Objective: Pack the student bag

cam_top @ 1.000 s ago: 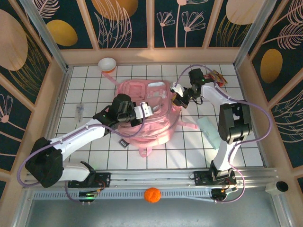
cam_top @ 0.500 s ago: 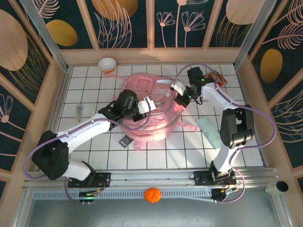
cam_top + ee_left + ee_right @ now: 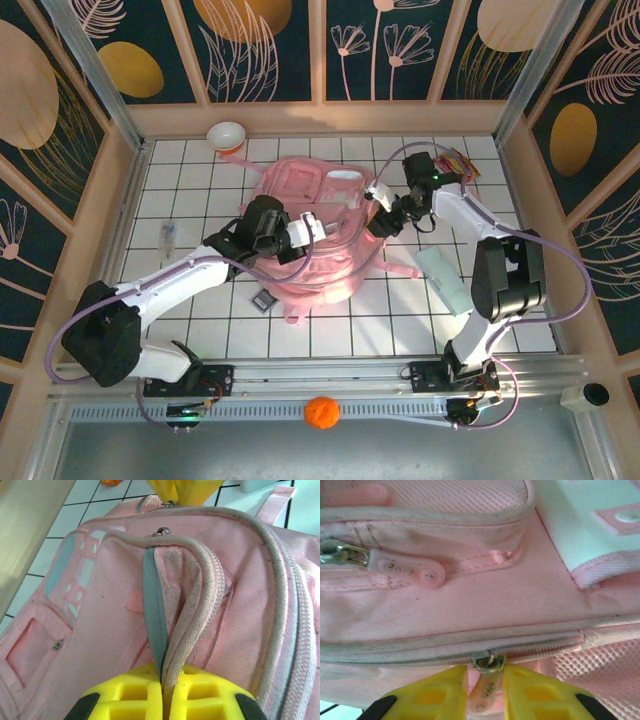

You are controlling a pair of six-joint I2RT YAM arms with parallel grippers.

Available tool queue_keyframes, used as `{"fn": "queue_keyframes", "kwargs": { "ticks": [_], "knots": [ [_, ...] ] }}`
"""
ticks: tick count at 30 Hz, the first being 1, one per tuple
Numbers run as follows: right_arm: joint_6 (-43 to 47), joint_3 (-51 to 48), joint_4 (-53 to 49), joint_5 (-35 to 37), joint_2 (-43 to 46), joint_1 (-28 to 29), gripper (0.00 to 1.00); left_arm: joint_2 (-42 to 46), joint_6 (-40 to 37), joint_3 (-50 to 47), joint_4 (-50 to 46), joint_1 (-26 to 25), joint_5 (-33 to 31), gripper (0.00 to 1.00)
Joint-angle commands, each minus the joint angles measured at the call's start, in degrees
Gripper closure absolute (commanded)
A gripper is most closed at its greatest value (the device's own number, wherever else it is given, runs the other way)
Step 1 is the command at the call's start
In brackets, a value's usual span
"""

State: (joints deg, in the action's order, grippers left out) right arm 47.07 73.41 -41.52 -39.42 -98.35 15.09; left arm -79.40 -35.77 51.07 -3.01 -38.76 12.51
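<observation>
Right gripper (image 3: 486,680) jaws have parted slightly around student bag (image 3: 310,240) zipper pull (image 3: 485,696); grip indeterminate. Left gripper (image 3: 162,680) clamps pocket rim (image 3: 201,605).

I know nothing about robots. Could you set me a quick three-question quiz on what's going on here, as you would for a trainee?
1. True or false: the left fingers are pinched shut on a zip-edged fold of the pink student bag.
2. What sits between the right fingers? A) a zip pull B) a shoulder strap C) a pencil
3. Fill in the gap: the ball lying in front of the arm bases is ___ in colour.

Key: 1 true; 2 A; 3 orange.
</observation>
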Motion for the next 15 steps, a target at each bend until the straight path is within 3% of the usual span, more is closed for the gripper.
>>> {"fn": "queue_keyframes", "kwargs": {
  "ticks": [1, 7, 10, 15],
  "knots": [
    [3.9, 1.7, -4.5, -9.4, -4.1, -0.4, 0.71, 3.3, -0.5, 0.0, 6.5, 0.8, 3.6, 1.00],
    [4.6, 2.6, -4.1, -11.6, -7.5, -0.8, 0.65, 4.1, -0.8, 0.2, 6.8, 0.8, 5.2, 1.00],
    [3.7, 3.5, -4.5, -12.6, -8.4, -1.6, 0.76, 4.2, 0.3, 0.3, 7.5, 0.7, 3.8, 1.00],
    [-1.6, 2.0, -4.5, -13.8, -4.2, -1.8, 0.90, 0.3, 5.6, 2.5, 7.6, 0.7, -9.6, 1.00]
  ]
}}
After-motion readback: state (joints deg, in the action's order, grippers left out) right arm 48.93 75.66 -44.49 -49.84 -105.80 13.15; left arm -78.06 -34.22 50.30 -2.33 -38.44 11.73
